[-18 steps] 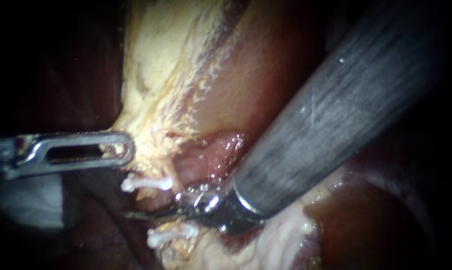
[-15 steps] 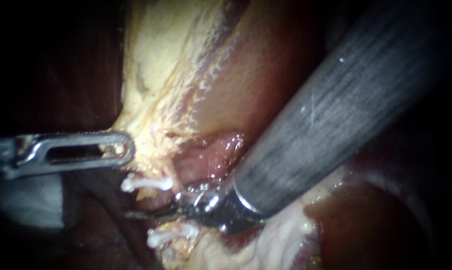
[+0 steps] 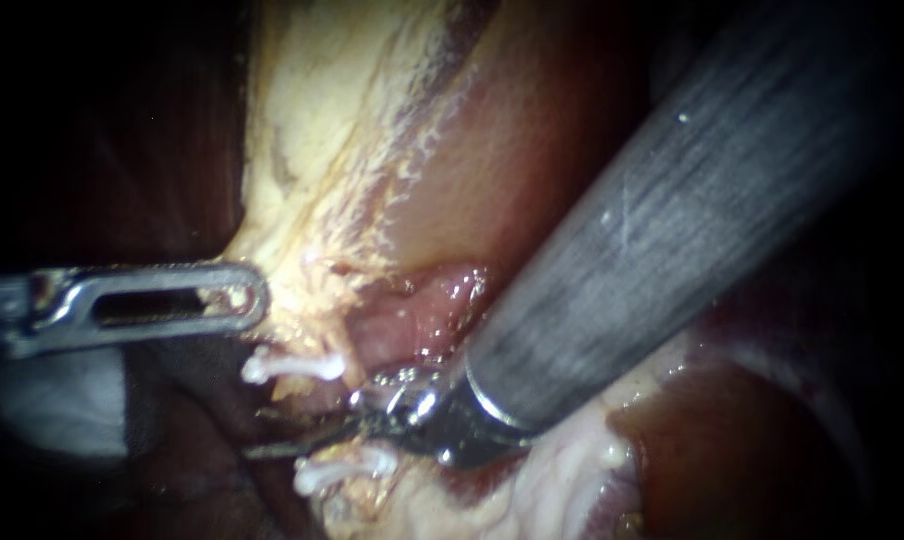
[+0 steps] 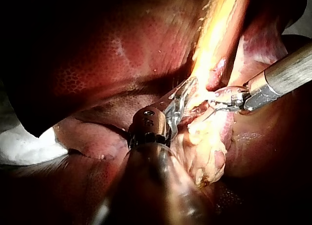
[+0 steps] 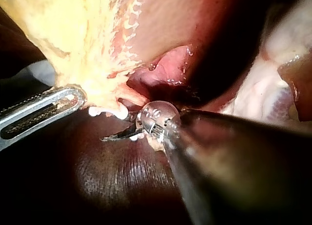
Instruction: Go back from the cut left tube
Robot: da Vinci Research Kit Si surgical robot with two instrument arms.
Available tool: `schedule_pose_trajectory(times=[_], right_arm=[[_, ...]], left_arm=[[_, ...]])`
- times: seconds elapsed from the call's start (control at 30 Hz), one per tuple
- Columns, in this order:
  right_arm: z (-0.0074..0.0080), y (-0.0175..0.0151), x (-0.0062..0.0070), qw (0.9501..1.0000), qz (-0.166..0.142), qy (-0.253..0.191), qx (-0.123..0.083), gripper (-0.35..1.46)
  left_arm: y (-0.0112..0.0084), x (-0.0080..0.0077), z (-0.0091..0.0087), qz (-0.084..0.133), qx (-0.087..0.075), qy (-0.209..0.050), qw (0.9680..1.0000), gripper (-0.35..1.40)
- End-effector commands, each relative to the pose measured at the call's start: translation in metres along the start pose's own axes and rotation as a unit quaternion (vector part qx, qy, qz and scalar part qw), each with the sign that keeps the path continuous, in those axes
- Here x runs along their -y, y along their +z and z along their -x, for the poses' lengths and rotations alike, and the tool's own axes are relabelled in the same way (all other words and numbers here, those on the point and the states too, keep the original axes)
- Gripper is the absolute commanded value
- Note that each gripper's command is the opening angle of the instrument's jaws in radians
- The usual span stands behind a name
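— Two white clips, an upper clip (image 3: 292, 367) and a lower clip (image 3: 342, 472), bracket the cut tube (image 3: 307, 400). The right end effector (image 3: 262, 447) lies in the gap between them, its thin blades slightly parted and gripping nothing.
— And the left end effector (image 3: 252, 300)?
— It pinches the pale fatty tissue (image 3: 302, 150) beside the upper clip, probably to hold the stump taut and visible. The right one should retreat along its shaft, so it snags neither clip.
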Motion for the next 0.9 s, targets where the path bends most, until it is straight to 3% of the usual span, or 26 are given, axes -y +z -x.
schedule_pose_trajectory(times=[0.03,0.13,0.27,0.37,0.5,0.67,0.9], right_arm=[[0.0,0.0,0.0001,1.0,0.0,0.0,0.0,0.71],[0.0001,-0.0001,0.0004,1.0,-0.001,0.002,0.0,0.78],[0.0007,-0.0009,0.0017,0.9985,-0.007,-0.054,0.002,1.04],[0.001,-0.0019,0.0026,0.9941,-0.013,-0.108,0.0,1.21],[0.0016,-0.0044,0.0035,0.9843,-0.011,-0.176,-0.01,1.36],[0.003,-0.0087,0.0044,0.9746,-0.005,-0.222,-0.03,1.43],[0.0031,-0.018,0.0048,0.9593,0.044,-0.275,-0.046,1.43]], left_arm=[[0.0,0.0,0.0,0.001,0.0,0.0,1.0,-0.35],[0.0,-0.0001,0.0,0.0,0.0,0.0,1.0,-0.35],[0.0001,-0.0002,0.0001,0.0,-0.001,0.0,1.0,-0.35],[0.0001,-0.0004,0.0002,0.0,-0.001,0.001,1.0,-0.35],[0.0001,-0.0005,0.0002,0.0,-0.001,0.001,1.0,-0.35],[0.0001,-0.0005,0.0002,0.0,-0.001,0.001,1.0,-0.35],[0.0001,-0.0005,0.0002,0.0,-0.001,0.001,1.0,-0.35]])
